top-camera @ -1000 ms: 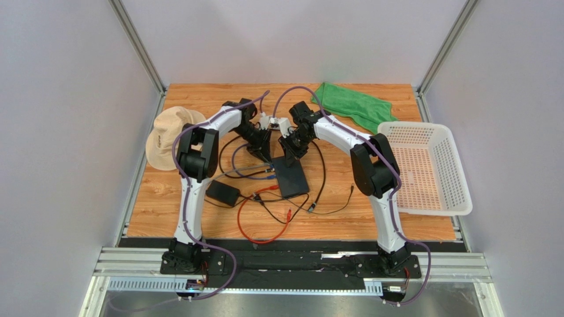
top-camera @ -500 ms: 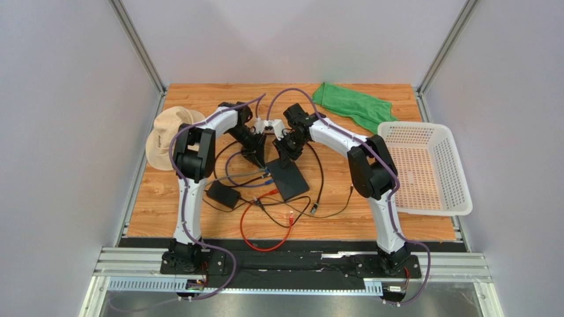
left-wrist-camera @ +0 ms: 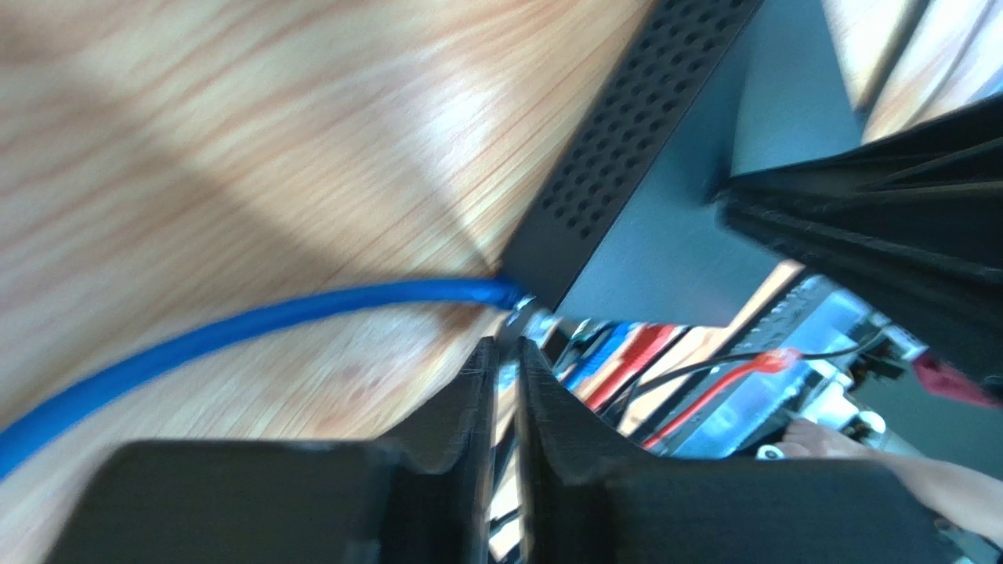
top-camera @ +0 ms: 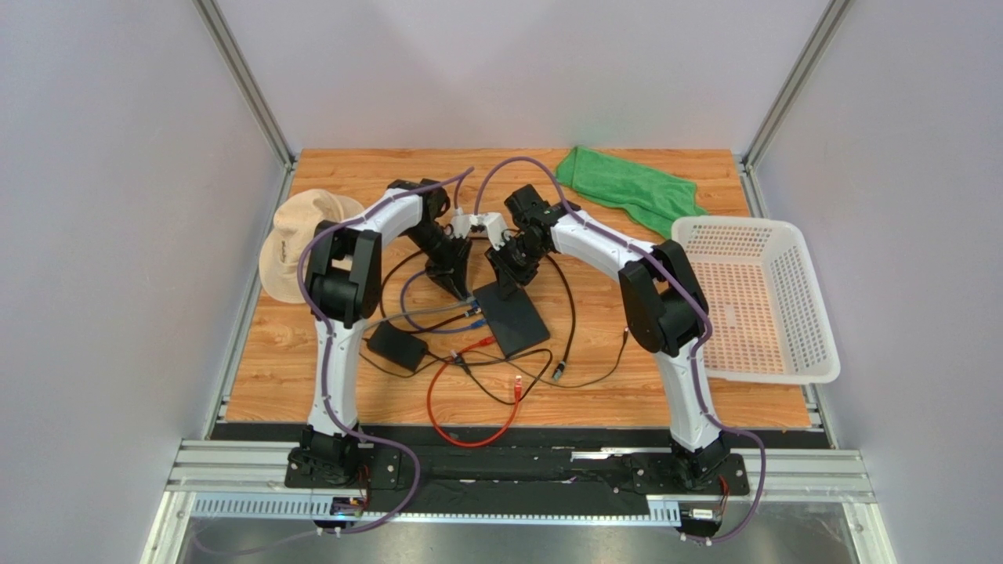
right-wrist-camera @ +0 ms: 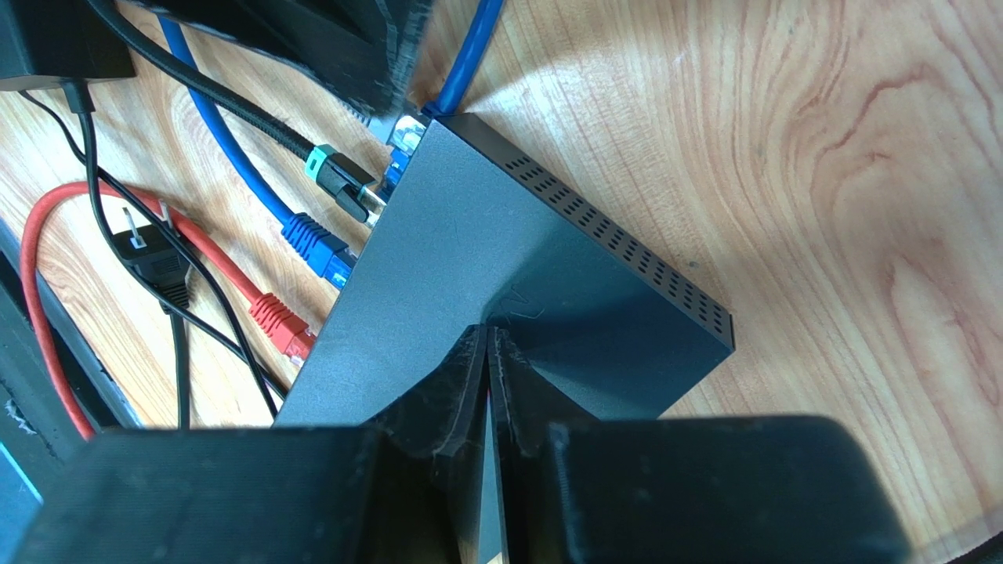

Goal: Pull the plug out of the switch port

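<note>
The black switch box (top-camera: 513,315) lies mid-table and also shows in the right wrist view (right-wrist-camera: 495,270). Along its left edge sit a blue plug (right-wrist-camera: 406,135) at the far corner, a black plug with a teal boot (right-wrist-camera: 336,170), another blue plug (right-wrist-camera: 316,244) and a red plug (right-wrist-camera: 278,317). My left gripper (top-camera: 453,280) is shut, its tips (left-wrist-camera: 506,347) right beside the corner plug (left-wrist-camera: 532,315) of the blue cable (left-wrist-camera: 236,335); I cannot see anything between them. My right gripper (top-camera: 509,268) is shut, tips (right-wrist-camera: 486,335) pressing on the switch's top.
A black adapter brick (top-camera: 394,343) lies left of the switch among black leads and a looping red cable (top-camera: 453,417). A tan hat (top-camera: 297,241) is at the left, a green cloth (top-camera: 624,188) at the back and a white basket (top-camera: 754,294) at the right.
Between one second and half a second ago both grippers shifted towards me and left, and the switch and cables shifted with them. Since then only the left gripper has moved a little.
</note>
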`<act>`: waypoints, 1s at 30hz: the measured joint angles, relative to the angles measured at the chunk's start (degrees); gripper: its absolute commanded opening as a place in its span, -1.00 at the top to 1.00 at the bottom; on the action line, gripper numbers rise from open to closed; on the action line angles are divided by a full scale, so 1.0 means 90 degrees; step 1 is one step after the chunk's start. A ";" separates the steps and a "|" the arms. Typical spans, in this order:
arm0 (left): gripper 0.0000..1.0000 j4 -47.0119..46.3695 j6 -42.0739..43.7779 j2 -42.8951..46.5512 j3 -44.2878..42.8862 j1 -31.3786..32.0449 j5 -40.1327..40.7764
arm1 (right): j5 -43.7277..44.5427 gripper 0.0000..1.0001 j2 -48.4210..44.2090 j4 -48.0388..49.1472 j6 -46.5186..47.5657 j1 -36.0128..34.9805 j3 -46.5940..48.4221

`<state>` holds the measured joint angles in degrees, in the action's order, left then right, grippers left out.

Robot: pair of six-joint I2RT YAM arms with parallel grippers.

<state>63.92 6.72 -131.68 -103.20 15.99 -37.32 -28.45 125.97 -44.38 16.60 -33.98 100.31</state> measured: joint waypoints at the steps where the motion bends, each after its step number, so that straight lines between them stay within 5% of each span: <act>1: 0.38 0.0034 -0.0017 0.0041 0.0022 -0.0005 0.0112 | 0.0002 0.77 -0.0010 0.0015 0.0005 -0.0002 -0.0017; 9: 0.13 0.0063 -0.0165 0.0134 0.0396 -0.0512 -0.0143 | 0.0007 0.77 -0.0053 0.0087 0.0039 -0.0005 -0.0090; 20: 0.11 -0.0056 -0.0333 -0.0192 0.0352 -0.0520 -0.1428 | 0.0036 0.76 -0.0080 0.0117 0.0073 -0.0017 -0.0126; 30: 0.18 0.0005 -0.0367 -0.0498 0.0257 -0.0476 -0.1734 | 0.0046 0.76 -0.0095 0.0134 0.0078 -0.0017 -0.0148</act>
<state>63.96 3.42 -136.16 -100.88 11.70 -52.93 -28.03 125.12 -43.18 17.30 -34.13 98.98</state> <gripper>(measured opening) 0.420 0.118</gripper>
